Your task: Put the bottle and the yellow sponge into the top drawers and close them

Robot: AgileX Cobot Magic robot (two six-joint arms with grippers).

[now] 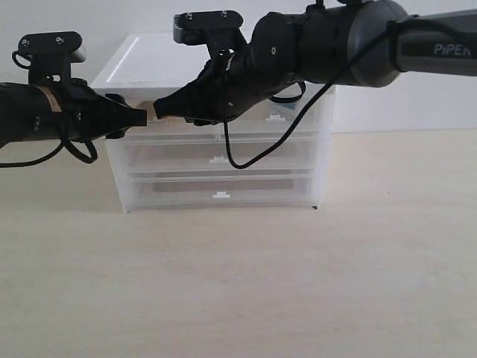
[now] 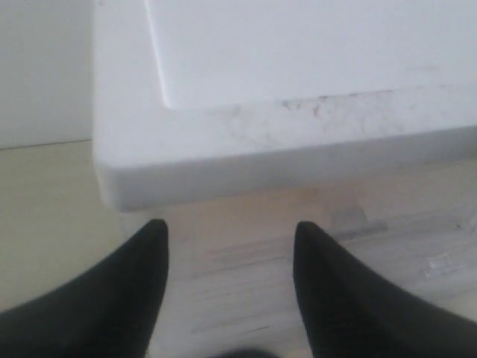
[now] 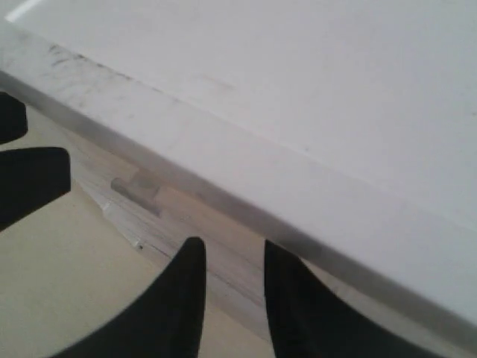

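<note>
Jaws, left and right, gape empty — a top drawer (image 2: pixel 238 224) just beyond.

The left tool (image 2: pixel 227 230) and the right tool (image 3: pixel 227 250) are matt black. The cabinet (image 1: pixel 160 60) has a white top with faint grey scuffs along its edge. The top drawers (image 1: pixel 302 123) and the full-width drawers (image 1: pixel 171 156) are frosted translucent, each with a white tab handle (image 1: pixel 219 159). The desk (image 1: pixel 238 283) is pale beige with fine wood grain. The right arm (image 1: pixel 440 48) is grey with white lettering.
</note>
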